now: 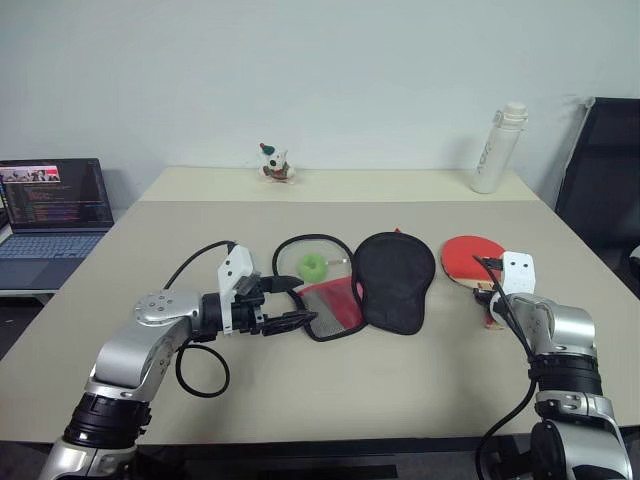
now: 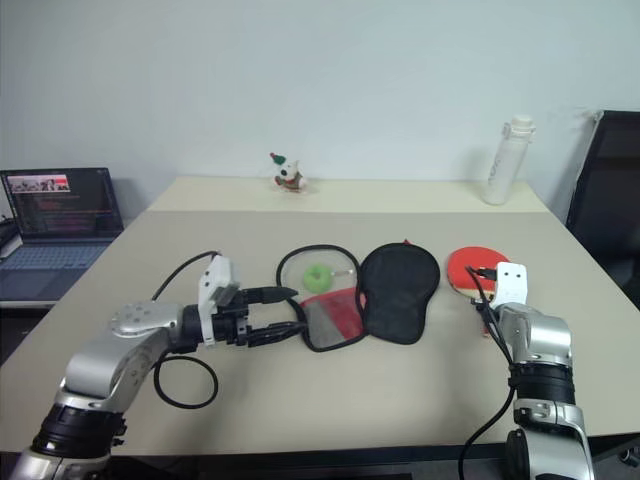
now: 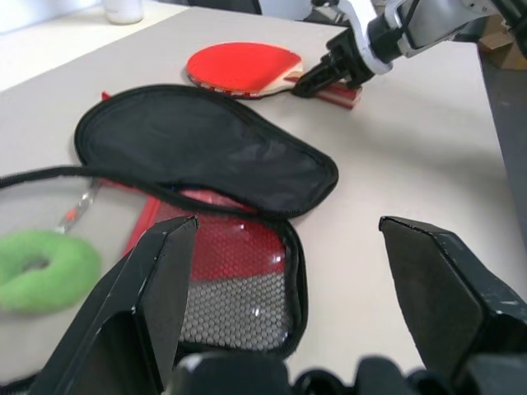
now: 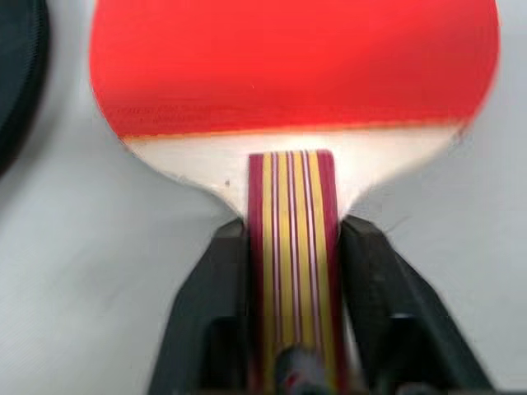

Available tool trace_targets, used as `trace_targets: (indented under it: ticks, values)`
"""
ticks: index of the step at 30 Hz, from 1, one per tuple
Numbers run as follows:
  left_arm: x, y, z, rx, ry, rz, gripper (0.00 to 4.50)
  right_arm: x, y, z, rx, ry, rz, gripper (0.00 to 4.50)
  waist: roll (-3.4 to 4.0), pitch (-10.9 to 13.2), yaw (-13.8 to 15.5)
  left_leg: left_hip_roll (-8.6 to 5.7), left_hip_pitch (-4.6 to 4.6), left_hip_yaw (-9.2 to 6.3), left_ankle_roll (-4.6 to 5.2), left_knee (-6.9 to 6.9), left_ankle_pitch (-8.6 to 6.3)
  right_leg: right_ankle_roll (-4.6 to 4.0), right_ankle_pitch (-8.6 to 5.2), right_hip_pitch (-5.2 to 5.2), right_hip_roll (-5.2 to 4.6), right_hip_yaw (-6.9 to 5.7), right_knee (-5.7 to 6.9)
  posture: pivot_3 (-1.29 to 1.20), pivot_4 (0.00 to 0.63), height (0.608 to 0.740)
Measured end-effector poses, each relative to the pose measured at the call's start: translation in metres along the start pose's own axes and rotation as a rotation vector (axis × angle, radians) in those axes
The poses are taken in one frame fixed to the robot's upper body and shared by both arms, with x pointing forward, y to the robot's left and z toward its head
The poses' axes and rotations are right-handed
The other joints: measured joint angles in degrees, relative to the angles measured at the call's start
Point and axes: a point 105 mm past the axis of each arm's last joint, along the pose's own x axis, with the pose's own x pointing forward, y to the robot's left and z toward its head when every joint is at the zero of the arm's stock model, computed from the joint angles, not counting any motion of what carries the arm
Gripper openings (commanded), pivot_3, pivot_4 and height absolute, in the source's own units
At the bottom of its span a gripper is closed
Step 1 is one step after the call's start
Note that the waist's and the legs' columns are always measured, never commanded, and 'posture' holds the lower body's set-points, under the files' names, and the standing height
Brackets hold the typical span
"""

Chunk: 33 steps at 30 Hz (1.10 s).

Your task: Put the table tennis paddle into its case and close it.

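Observation:
The table tennis paddle (image 1: pixel 470 258) lies flat on the table at the right, red face up. My right gripper (image 4: pixel 292 226) is shut on its striped wooden handle (image 4: pixel 292 271), one finger pressed against each side. The case (image 1: pixel 393 280) lies unzipped in the middle, its black half spread to the right. Its red mesh pocket (image 1: pixel 330 305) is toward me, and the zipper rim loops around a green ring (image 1: pixel 313 266). My left gripper (image 1: pixel 300 303) is open just left of the mesh pocket, nothing between its fingers (image 3: pixel 156 288).
The beige table (image 1: pixel 300 390) carries a white bottle (image 1: pixel 497 148) at the back right and a small toy figure (image 1: pixel 274 163) at the back middle. An open laptop (image 1: pixel 55 205) sits off to the left, a black chair (image 1: pixel 605 180) to the right.

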Motion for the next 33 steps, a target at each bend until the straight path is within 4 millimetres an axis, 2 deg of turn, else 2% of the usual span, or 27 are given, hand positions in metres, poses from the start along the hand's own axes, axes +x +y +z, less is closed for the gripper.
trace_targets:
  ticks: [4, 6, 8, 10, 12, 14, 17, 20, 24, 33]
  values:
    - [-0.014, 0.001, -0.006, -0.014, 0.021, 0.051, 3.86, 0.001, 0.0, 0.006, 0.01, -0.011, -0.011, 1.1, 0.04, 0.03, 0.08, -0.03, -0.01, 0.01, 0.01, 0.0, 0.0, 0.0, 0.0, -0.03, -0.02, 0.01, 0.02, 0.0, 0.15, 0.74]
    - [-0.019, 0.001, -0.007, -0.022, 0.02, 0.068, 3.86, -0.002, 0.005, 0.018, 0.012, -0.031, 0.0, 1.1, 0.14, 0.09, 0.07, -0.02, -0.05, 0.05, 0.0, -0.02, 0.0, 0.0, 0.0, -0.11, -0.02, 0.05, 0.04, 0.0, 0.15, 0.74]
    - [-0.021, -0.001, -0.006, -0.02, 0.019, 0.075, 3.86, -0.01, 0.017, 0.039, 0.015, -0.079, 0.035, 1.1, 0.2, 0.13, -0.02, 0.0, -0.05, 0.14, 0.0, -0.06, 0.0, 0.0, 0.0, -0.21, 0.0, 0.14, 0.07, 0.0, 0.15, 0.74]
    - [-0.021, -0.002, -0.006, -0.016, 0.019, 0.078, 3.86, -0.024, 0.04, 0.064, 0.021, -0.149, 0.102, 1.1, 0.2, 0.13, -0.06, 0.06, -0.06, 0.27, -0.01, -0.15, 0.0, 0.0, 0.0, -0.3, 0.04, 0.24, 0.07, 0.0, 0.15, 0.74]
    - [-0.021, -0.002, -0.006, -0.021, 0.023, 0.079, 3.86, -0.037, 0.068, 0.076, 0.028, -0.193, 0.177, 1.1, 0.2, 0.12, -0.08, 0.09, -0.06, 0.32, -0.01, -0.21, 0.0, 0.0, 0.0, -0.34, 0.06, 0.28, 0.06, 0.0, 0.15, 0.74]
    - [-0.021, -0.002, -0.006, -0.024, 0.023, 0.079, 3.86, -0.045, 0.097, 0.07, 0.04, -0.179, 0.257, 1.1, 0.17, 0.11, -0.06, 0.09, -0.07, 0.38, -0.02, -0.23, -0.01, 0.0, 0.0, -0.36, 0.05, 0.32, 0.02, 0.0, 0.15, 0.74]
    - [-0.019, -0.005, -0.002, -0.018, 0.014, 0.069, 3.86, -0.051, 0.137, 0.038, 0.04, -0.084, 0.341, 1.1, 0.17, 0.11, 0.11, 0.08, -0.14, 0.45, -0.01, -0.22, -0.01, 0.0, 0.0, -0.45, 0.02, 0.39, 0.03, 0.0, 0.15, 0.74]
    - [-0.019, -0.005, 0.002, -0.015, 0.007, 0.072, 3.86, -0.052, 0.155, 0.009, 0.036, 0.003, 0.369, 1.1, 0.17, 0.11, 0.49, 0.03, -0.19, 0.45, -0.01, -0.18, -0.01, 0.0, 0.0, -0.47, -0.02, 0.36, 0.04, 0.0, 0.15, 0.74]
    - [-0.018, -0.005, 0.004, -0.021, -0.002, 0.07, 3.86, -0.055, 0.16, 0.0, 0.041, 0.015, 0.357, 1.1, 0.16, 0.1, 0.39, 0.03, -0.21, 0.44, 0.0, -0.14, -0.01, 0.0, 0.01, -0.48, -0.03, 0.35, 0.06, 0.0, 0.15, 0.74]
    - [-0.017, -0.003, 0.011, 0.005, -0.012, 0.071, 3.86, -0.042, 0.147, -0.007, 0.006, -0.003, 0.276, 1.1, 0.16, 0.1, -0.06, 0.05, -0.2, 0.5, 0.0, -0.18, -0.01, 0.0, 0.0, -0.55, 0.02, 0.45, 0.09, 0.0, 0.15, 0.74]
